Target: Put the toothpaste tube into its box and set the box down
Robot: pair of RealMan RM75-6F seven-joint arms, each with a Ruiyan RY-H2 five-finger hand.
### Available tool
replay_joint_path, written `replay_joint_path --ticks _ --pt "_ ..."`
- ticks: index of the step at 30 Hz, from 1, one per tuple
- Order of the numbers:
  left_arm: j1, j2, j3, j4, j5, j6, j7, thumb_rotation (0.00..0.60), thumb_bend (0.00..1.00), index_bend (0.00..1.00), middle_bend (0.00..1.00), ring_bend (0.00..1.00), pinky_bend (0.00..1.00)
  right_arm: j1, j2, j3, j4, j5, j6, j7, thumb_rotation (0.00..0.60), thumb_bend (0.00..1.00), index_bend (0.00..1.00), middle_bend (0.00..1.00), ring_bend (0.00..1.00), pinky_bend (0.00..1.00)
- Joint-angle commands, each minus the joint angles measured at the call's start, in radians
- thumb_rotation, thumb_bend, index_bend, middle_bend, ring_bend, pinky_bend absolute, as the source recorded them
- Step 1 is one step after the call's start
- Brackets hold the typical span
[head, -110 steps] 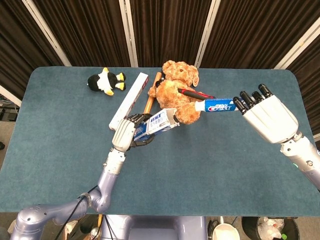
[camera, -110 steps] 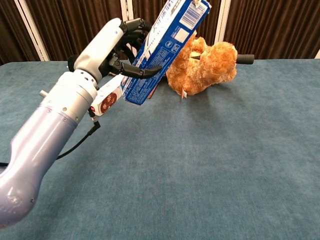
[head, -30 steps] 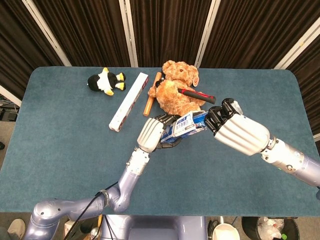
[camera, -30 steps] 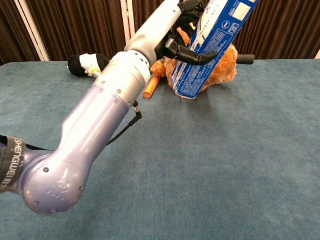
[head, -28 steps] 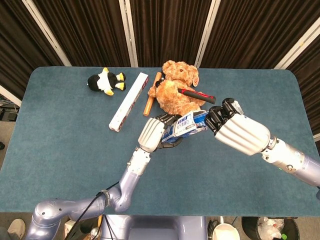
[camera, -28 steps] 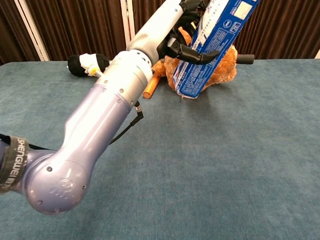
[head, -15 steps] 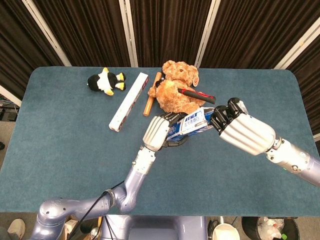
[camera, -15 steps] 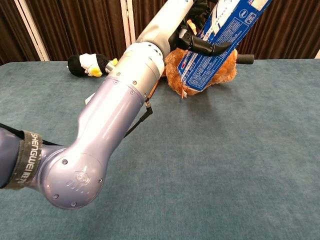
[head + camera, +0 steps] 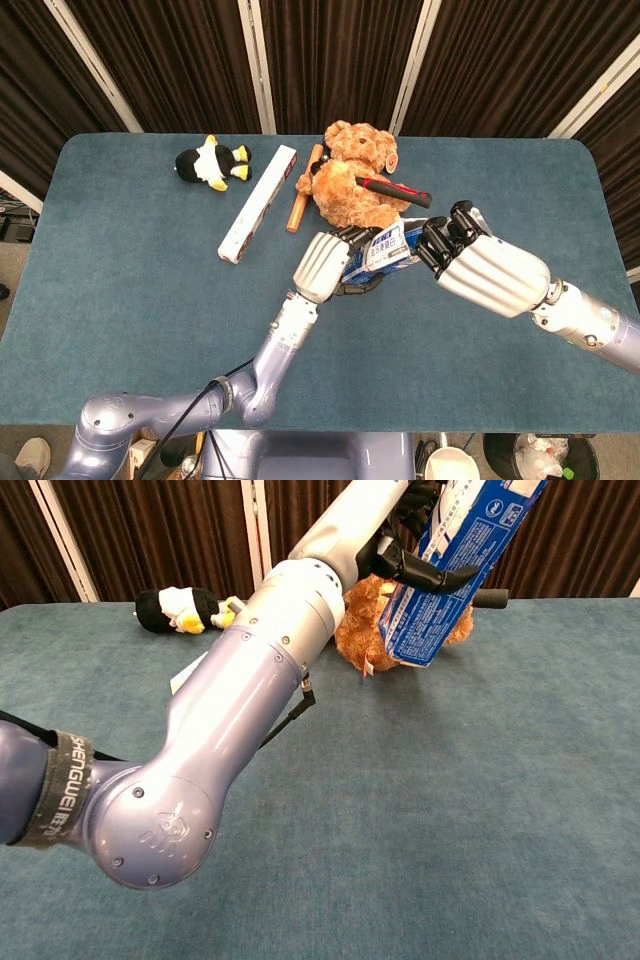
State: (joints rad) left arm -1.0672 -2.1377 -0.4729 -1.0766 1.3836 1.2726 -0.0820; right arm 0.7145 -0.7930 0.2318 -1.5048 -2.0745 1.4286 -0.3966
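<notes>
My left hand (image 9: pixel 322 262) grips the blue toothpaste box (image 9: pixel 385 248) in the air in front of the teddy bear. In the chest view the box (image 9: pixel 462 565) is raised and tilted, its upper end out of frame, with the left hand's fingers (image 9: pixel 425 578) wrapped round it. My right hand (image 9: pixel 482 265) is at the box's right end, its dark fingers (image 9: pixel 445 236) curled against the opening. Part of the toothpaste tube shows in the right hand's fingers. How far it lies inside the box I cannot tell. The chest view does not show the right hand.
A brown teddy bear (image 9: pixel 352 180) lies at the back centre with a red and black hammer (image 9: pixel 392 188) across it. To the bear's left are a wooden handle (image 9: pixel 300 190), a long white box (image 9: pixel 258 203) and a penguin plush (image 9: pixel 212 163). My left arm (image 9: pixel 250 690) fills the chest view's left.
Over the last second both hands and the box have drifted a little to the right together. 3.7 s ago the right hand held the tube out, apart from the box.
</notes>
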Motion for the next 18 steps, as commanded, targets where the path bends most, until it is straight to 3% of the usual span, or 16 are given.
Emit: replay_joint_path --ticks 1,7,11,18 --pt "-0.001 0.000 0.001 -0.001 0.000 0.002 0.000 0.600 0.37 0.30 0.45 0.41 0.50 -0.003 -0.002 0.002 0.003 0.004 0.003 -0.007 0.600 0.39 0.32 0.57 0.47 0.34" --pt "-0.001 -0.005 0.001 -0.003 -0.003 0.011 -0.005 0.600 0.37 0.30 0.45 0.41 0.50 -0.012 -0.014 0.010 0.006 0.021 0.017 -0.026 0.600 0.39 0.12 0.38 0.28 0.21" --pt "0.000 -0.006 0.005 -0.002 -0.002 0.014 -0.005 0.600 0.37 0.30 0.45 0.41 0.50 -0.015 -0.020 0.013 0.009 0.025 0.028 -0.030 0.600 0.39 0.02 0.33 0.23 0.18" --pt "0.003 -0.004 0.002 0.000 -0.005 0.021 -0.010 0.600 0.37 0.30 0.45 0.41 0.50 -0.023 -0.033 0.020 0.017 0.029 0.056 -0.036 0.600 0.39 0.00 0.29 0.20 0.14"
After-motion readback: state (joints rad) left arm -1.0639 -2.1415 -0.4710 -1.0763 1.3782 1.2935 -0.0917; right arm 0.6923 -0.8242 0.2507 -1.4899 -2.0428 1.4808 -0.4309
